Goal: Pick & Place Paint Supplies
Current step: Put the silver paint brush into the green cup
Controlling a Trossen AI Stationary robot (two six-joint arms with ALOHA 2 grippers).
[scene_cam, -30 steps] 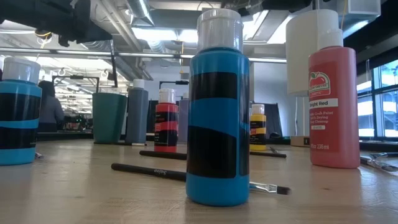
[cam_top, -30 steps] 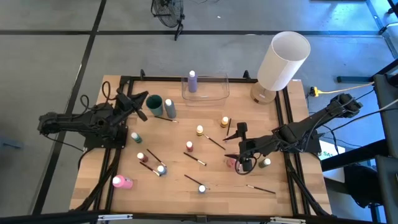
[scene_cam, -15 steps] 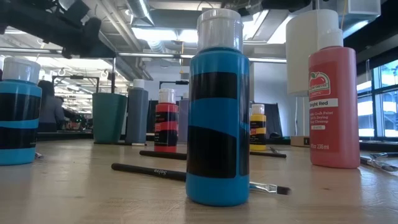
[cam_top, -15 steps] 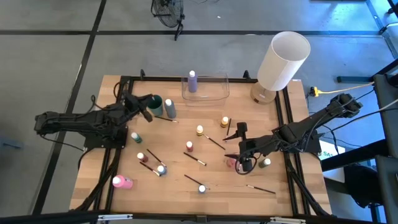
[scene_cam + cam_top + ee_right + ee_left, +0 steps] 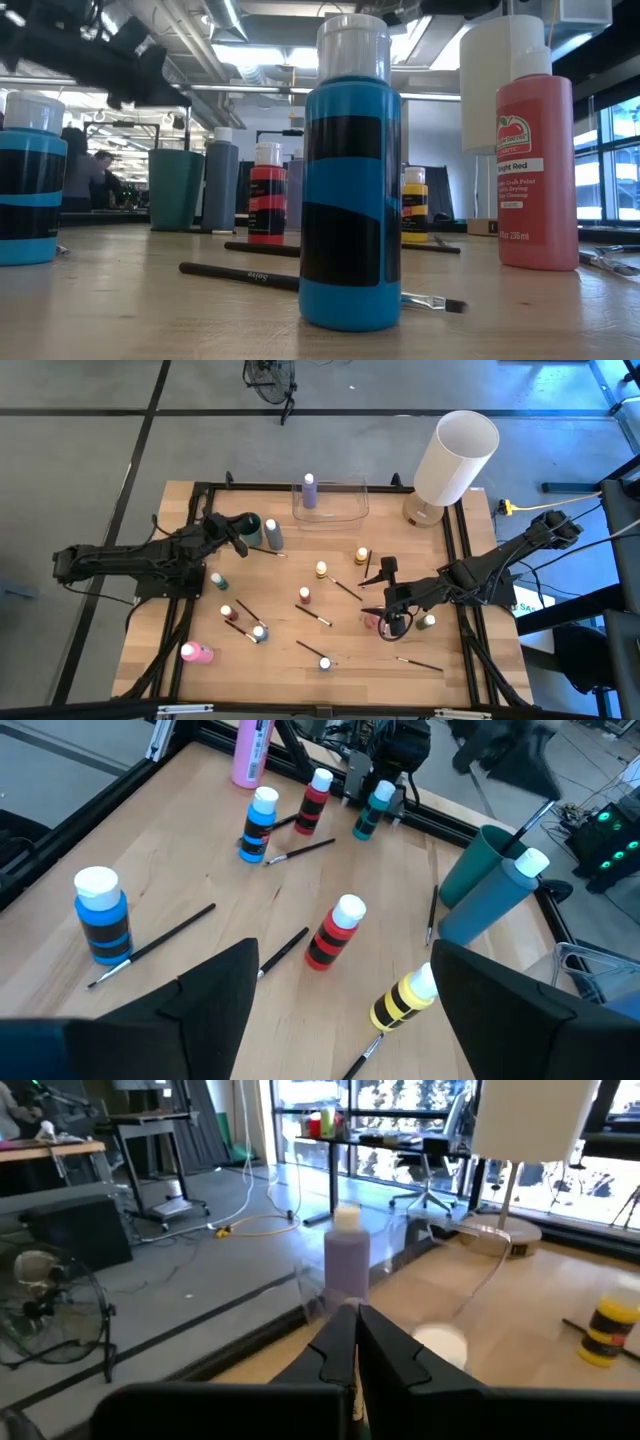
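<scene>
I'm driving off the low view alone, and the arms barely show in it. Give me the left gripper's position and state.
Observer: The left gripper is shut on a paintbrush, up beside the teal cup at the table's back left.
Operator: Now the right one.
Observer: The right gripper is open, over the near right part of the table, next to a pinkish bottle. I cannot tell whether they touch.
Operator: Report what is in the container.
Observer: Only a lilac bottle, standing upright in the clear container.
</scene>
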